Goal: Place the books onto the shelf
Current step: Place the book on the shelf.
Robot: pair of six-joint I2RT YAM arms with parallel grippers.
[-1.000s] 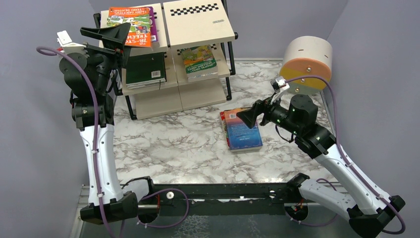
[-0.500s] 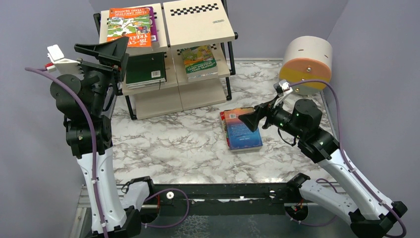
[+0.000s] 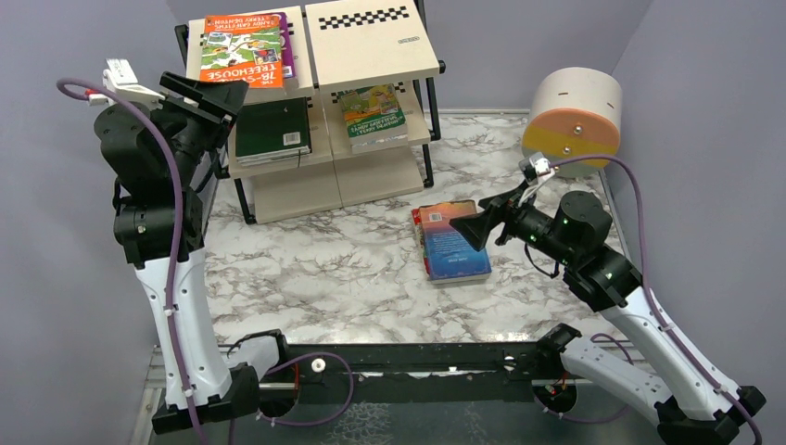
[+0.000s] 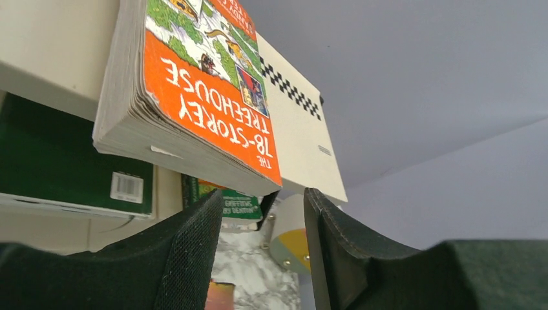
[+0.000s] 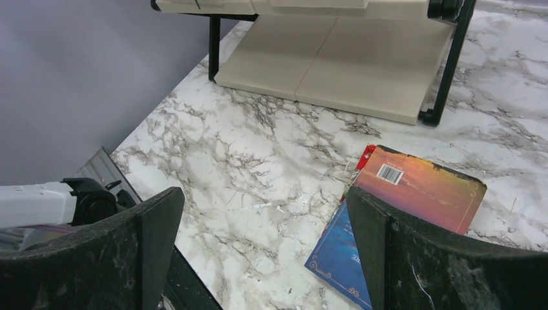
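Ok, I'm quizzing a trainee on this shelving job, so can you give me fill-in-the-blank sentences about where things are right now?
1. The orange Treehouse book lies on the shelf's ____ board.
2. The dark green book lies on its ____ tier.
3. The right gripper, beside the stack of books on the table, has its jaws ____.

Missing words: top; middle; open.

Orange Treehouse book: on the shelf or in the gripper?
On the shelf: Treehouse book lies flat on the top tier; left gripper holds nothing.
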